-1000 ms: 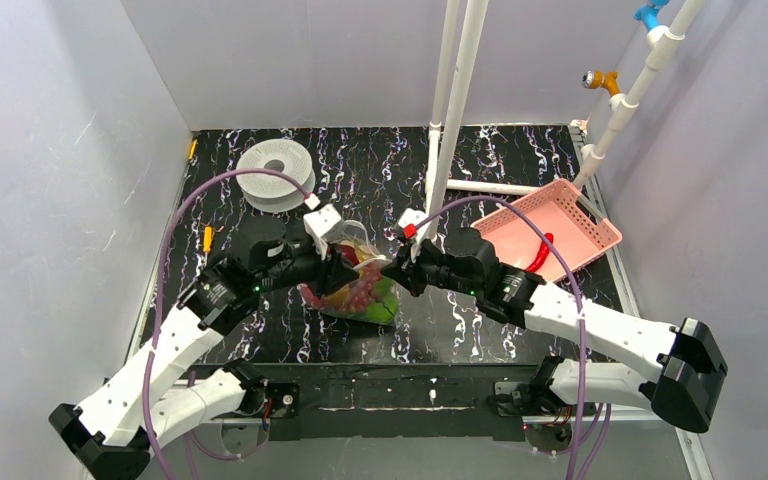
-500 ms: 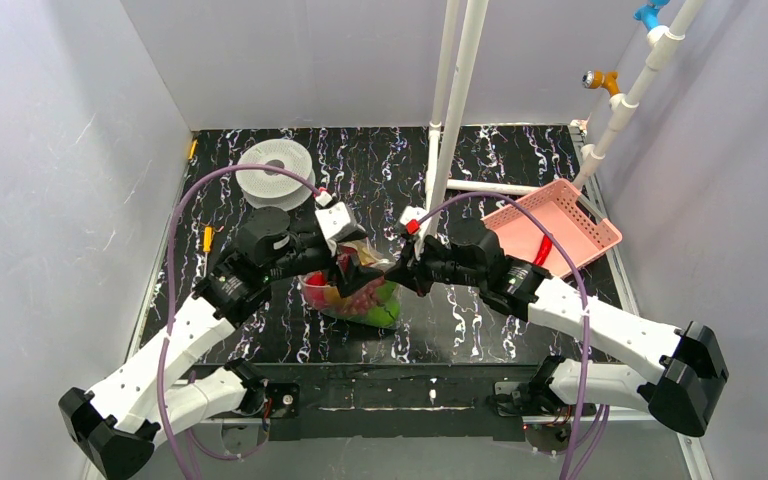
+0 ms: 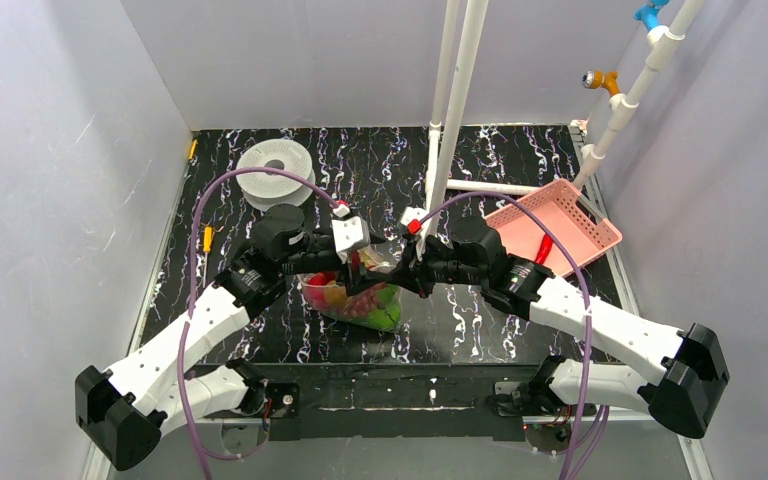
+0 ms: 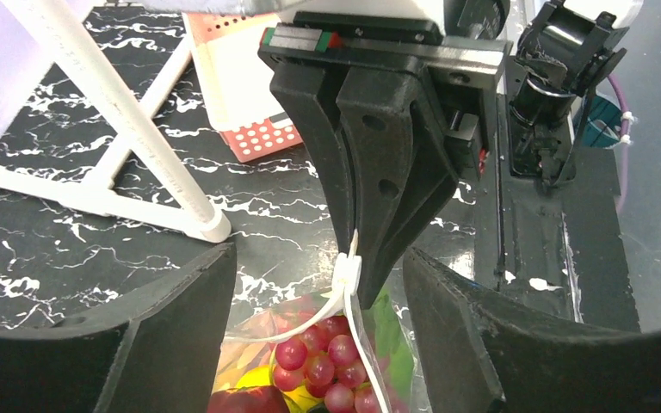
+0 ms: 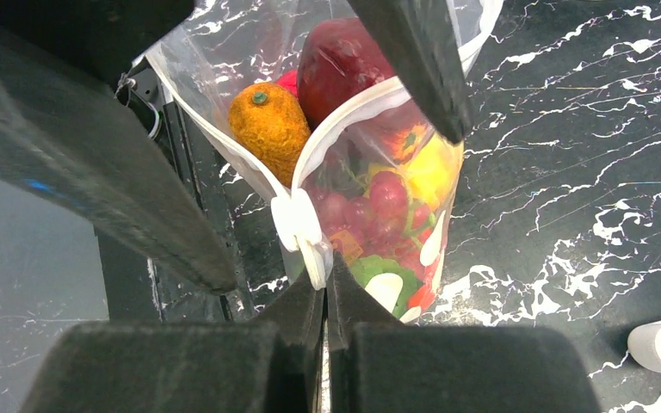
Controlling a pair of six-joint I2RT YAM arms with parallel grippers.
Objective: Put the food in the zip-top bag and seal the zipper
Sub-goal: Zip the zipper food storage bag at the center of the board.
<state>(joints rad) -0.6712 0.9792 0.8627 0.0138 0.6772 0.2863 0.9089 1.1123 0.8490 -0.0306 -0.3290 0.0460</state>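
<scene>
The clear zip-top bag point(image 3: 358, 300) stands on the table, full of toy food: purple grapes point(image 4: 327, 361), an orange fruit point(image 5: 267, 125) and a dark red fruit point(image 5: 340, 60). Its mouth gapes open, and the white zipper strip point(image 5: 344, 120) runs to a white slider point(image 5: 295, 222). My right gripper point(image 5: 324, 282) is shut on the bag's mouth corner just behind the slider; it also shows in the top view point(image 3: 407, 274). My left gripper point(image 4: 318, 258) is open and straddles the bag's mouth, one finger on each side, close to the right gripper's tips. It shows from above too point(image 3: 362, 264).
A pink latticed basket point(image 3: 588, 222) with a red item point(image 3: 543, 248) in it lies at the right. A grey-white spool point(image 3: 275, 172) sits at the back left. A white pipe frame point(image 3: 457, 110) stands just behind the bag. A small yellow piece point(image 3: 207, 238) lies at the left.
My left gripper has swung right along the bag's mouth, towards the right gripper, and now straddles the mouth near the slider. The right gripper has kept its grip and barely moved.
</scene>
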